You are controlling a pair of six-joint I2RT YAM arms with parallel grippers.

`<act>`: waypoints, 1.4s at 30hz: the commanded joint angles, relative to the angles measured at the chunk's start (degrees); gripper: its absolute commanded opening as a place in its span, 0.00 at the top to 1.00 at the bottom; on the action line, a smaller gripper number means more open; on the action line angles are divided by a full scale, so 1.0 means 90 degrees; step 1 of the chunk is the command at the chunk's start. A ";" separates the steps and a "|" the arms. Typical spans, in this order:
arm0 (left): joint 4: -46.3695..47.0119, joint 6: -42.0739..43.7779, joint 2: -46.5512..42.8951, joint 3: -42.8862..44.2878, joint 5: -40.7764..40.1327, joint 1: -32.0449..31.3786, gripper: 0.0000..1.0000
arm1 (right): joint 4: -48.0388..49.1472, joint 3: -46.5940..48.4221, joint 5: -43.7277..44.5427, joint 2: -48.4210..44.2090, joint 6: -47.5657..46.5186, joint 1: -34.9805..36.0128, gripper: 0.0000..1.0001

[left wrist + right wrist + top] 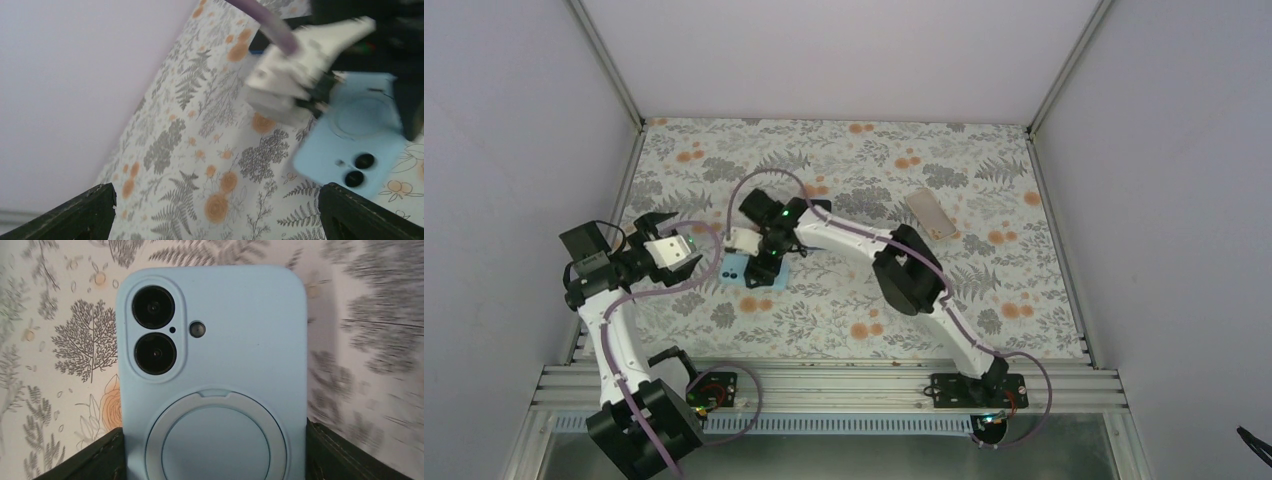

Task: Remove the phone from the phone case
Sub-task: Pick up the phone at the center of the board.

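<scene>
The phone (pixel 240 340) lies with its back up in a light-blue case, showing two camera lenses and a round ring; it also shows in the top view as the phone (pixel 733 268) and in the left wrist view as the phone (pixel 350 145). My right gripper (pixel 215 460) reaches down over the phone, one dark finger pressed against each long edge. My right gripper (pixel 760 268) covers most of it from above. The phone case (pixel 929 215), a light-blue shell, is still on the phone. My left gripper (pixel 215 215) hangs open to the left of the phone, holding nothing.
A floral cloth (pixel 844 300) covers the table. White walls with metal corner posts (pixel 609 60) close in the left, back and right sides. The right arm's purple cable (pixel 275 25) crosses the left wrist view.
</scene>
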 commanded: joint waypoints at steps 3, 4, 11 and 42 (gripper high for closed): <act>-0.0802 0.1971 0.0256 0.0209 0.1326 0.0028 0.00 | -0.0175 0.0172 -0.1196 -0.0689 0.0238 -0.0384 0.44; -0.1000 0.2303 0.0315 0.0221 0.1427 0.0028 0.00 | -0.0228 0.0205 -0.1330 -0.0695 0.0229 -0.0441 0.44; -0.2255 0.5105 0.0733 0.0283 0.2187 0.0031 0.04 | -0.0918 0.0767 -0.2244 -0.0591 -0.0001 -0.0861 0.44; -0.4458 0.3733 0.3130 0.2749 0.2949 -0.0476 0.00 | -0.1801 0.1055 -0.2981 -0.0917 -0.0552 -0.1412 0.47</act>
